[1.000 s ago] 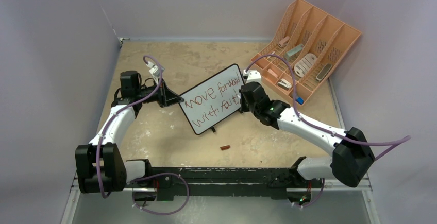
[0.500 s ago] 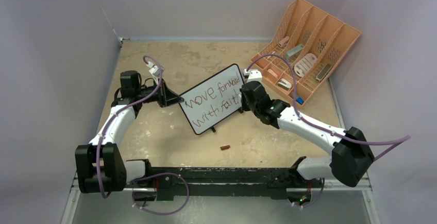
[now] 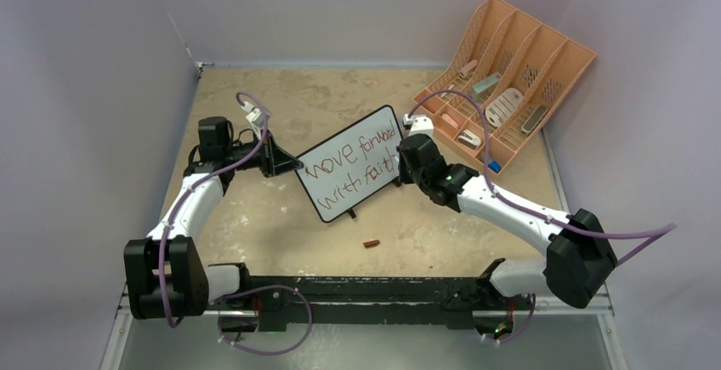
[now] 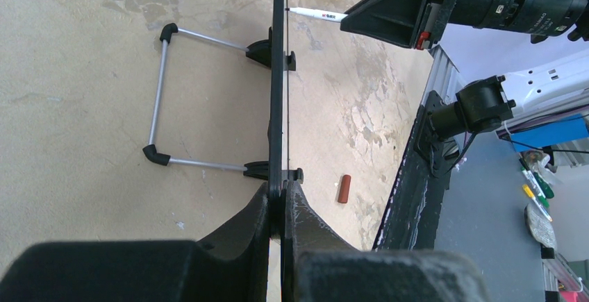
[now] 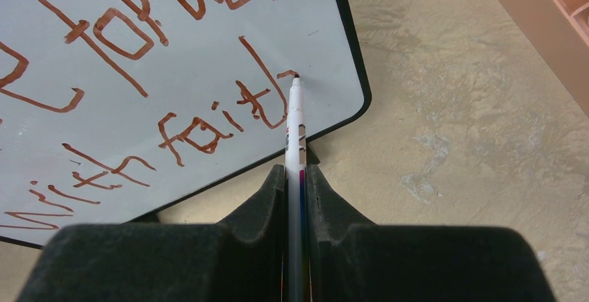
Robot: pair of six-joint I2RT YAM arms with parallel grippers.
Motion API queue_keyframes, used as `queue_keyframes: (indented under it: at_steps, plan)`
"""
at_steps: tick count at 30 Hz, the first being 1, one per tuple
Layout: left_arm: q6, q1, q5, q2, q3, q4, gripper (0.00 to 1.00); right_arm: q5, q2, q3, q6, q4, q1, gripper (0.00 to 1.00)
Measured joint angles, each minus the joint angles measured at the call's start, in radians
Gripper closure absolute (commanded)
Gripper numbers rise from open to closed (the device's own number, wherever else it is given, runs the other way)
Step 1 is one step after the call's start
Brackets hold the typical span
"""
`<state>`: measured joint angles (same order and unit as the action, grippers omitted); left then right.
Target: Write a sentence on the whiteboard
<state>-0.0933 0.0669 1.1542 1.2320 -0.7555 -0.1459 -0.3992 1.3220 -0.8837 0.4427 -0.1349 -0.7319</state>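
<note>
The left arm is reaching inward, the left gripper (image 4: 280, 194) clamping the left edge of the whiteboard (image 3: 350, 164), which is standing on its feet in the middle of the table (image 3: 255, 217), between the arms. The right arm is stretching forward with its elbow raised, the right gripper (image 5: 296, 171) pinching a marker (image 5: 294, 118) whose tip is touching the board at the end of the lower line of red writing. An organizer (image 3: 510, 81) is sitting at far right.

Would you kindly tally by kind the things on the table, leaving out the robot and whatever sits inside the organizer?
whiteboard: 1
marker: 1
small red-brown cylinder: 1
peach organizer: 1
bluish-grey object: 1
Total: 5
</note>
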Motion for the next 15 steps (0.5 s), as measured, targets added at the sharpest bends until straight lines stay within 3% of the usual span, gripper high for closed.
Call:
queue_keyframes:
  at_steps: [15]
  plan:
    - [0.0, 0.0, 0.0, 0.0, 0.0, 0.0, 1.0, 0.026, 0.006, 0.01, 0.042, -0.054, 0.0, 1.0]
